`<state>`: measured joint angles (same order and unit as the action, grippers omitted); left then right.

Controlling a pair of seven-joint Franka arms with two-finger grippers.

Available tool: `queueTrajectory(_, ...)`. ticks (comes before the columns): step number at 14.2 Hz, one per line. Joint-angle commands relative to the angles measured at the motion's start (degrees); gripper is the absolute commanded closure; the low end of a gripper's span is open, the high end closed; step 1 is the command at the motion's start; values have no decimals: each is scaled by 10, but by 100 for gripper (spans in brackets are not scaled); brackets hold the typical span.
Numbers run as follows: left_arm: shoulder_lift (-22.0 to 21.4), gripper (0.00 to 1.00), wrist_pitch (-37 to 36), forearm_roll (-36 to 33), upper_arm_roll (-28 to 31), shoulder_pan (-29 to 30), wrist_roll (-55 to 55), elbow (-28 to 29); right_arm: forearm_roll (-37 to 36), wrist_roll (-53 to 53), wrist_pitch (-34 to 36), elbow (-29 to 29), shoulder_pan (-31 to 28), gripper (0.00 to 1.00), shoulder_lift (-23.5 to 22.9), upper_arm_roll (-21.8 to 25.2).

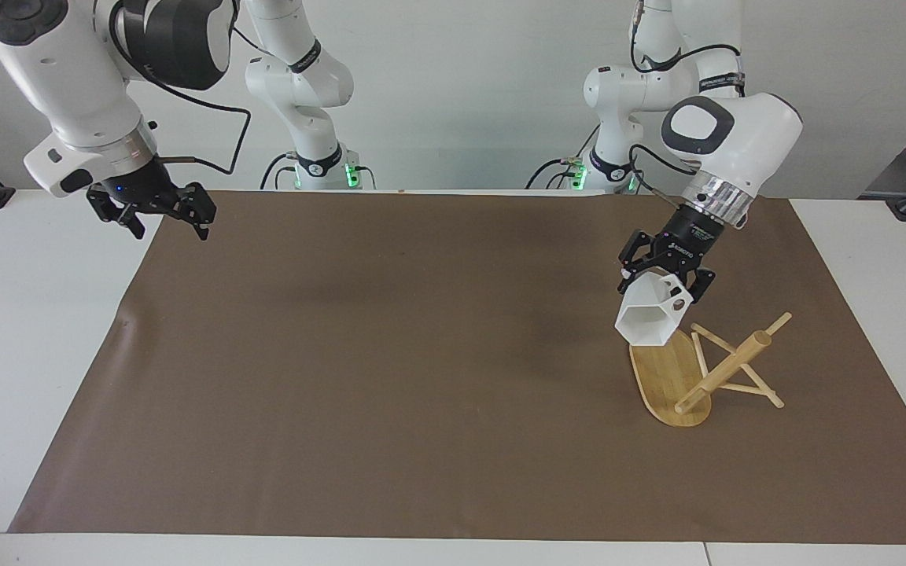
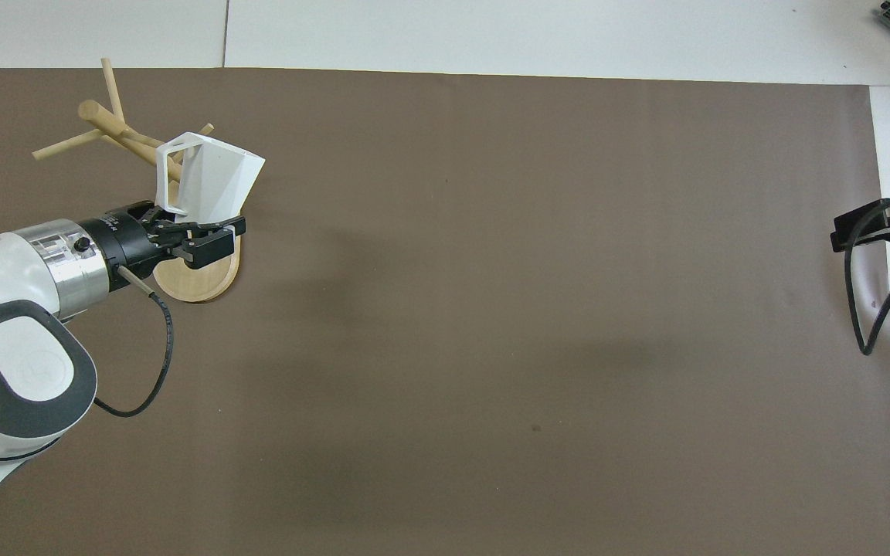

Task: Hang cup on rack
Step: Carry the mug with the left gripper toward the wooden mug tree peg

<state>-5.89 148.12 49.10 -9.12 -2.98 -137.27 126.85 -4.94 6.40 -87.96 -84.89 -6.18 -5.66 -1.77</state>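
Two arms are at the table (image 1: 44,330), which carries a brown mat (image 1: 421,377). The landmark here is the rack (image 1: 677,377), standing on the mat toward the left arm's end of the table. Its oval base lies flat on the mat. The thick post rises from the part of the base farther from the robots, w/ thin pegs sticking out from it in several directions.

The left gripper (image 1: 667,277) is up in the air over the part of the rack base nearer to the robots. Its fingers are closed on the cup (image 1: 652,313), gripping it at the bottom end. The white cup is tilted, so the hexagonal rim opens away from the robots and a bit downward. Its angular handle w/ the long opening is on the side toward the rack pegs. In the overhead view the cup (image 2: 213,181) covers part of the rack (image 2: 198,274), approx. at the post and the nearest pegs. I cannot tell if the handle touches a peg; in the facing view the cup seems apart from them and is not hung on any.

The right gripper (image 1: 156,211) waits well apart from the rack, in the air over the mat edge at the right arm's end of the table. Its fingers are spread and hold nothing.
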Motion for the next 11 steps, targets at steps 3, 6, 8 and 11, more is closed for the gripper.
queueTrajectory(3, 20, 100, 53, -9, 5, -25, -27, 4, 1, -22, 2, -18, -1, 0, 19, -3)
queueTrajectory(6, 30, 100, 68, -9, 6, -25, -26, 2, 26, -24, 2, -18, -1, 0, 19, 1)
queueTrajectory(8, 35, 100, 81, -11, 6, -24, -20, 0, 34, -26, 1, -19, -2, 0, 19, 3)
queueTrajectory(11, 42, 100, 93, -18, 7, -24, -15, -12, 34, -27, -3, -20, -2, 0, 19, 3)
